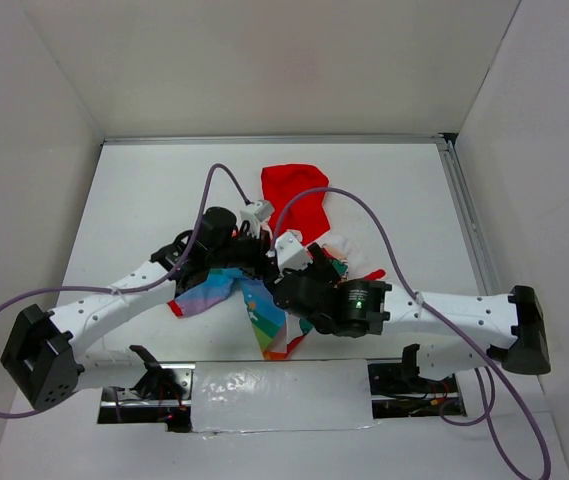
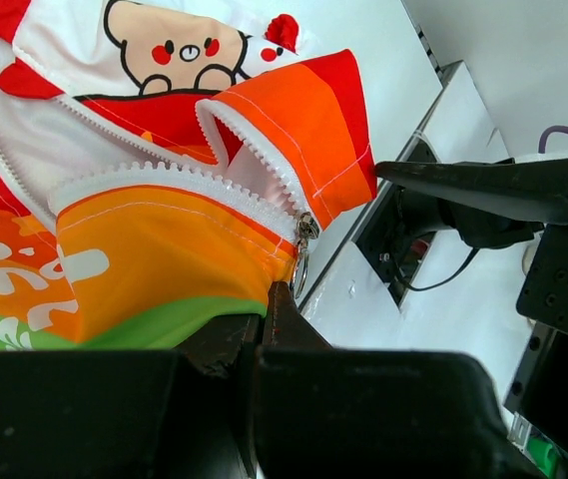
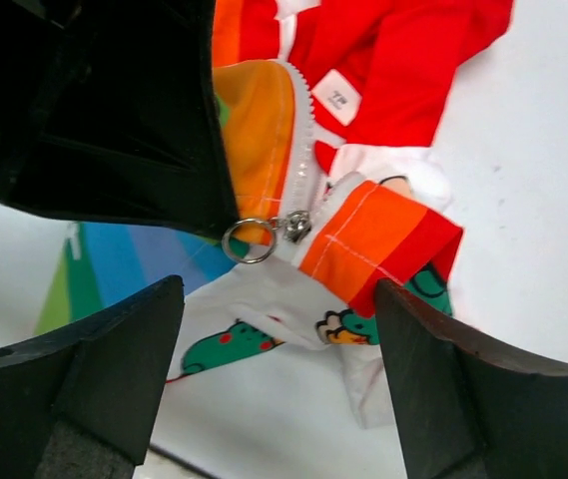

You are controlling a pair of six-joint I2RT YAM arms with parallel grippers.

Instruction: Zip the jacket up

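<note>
On the white table (image 1: 144,190) the jacket (image 1: 254,300) lies crumpled at mid-table, between both arms. The left gripper (image 2: 269,299) is pressed together, pinching the jacket's orange hem just beside the zip ring (image 3: 249,240). The right gripper (image 3: 279,309) hangs spread wide over that ring, holding nothing.

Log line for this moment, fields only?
jacket: zip open | left gripper: shut on jacket hem | right gripper: open, near pull ring
</note>
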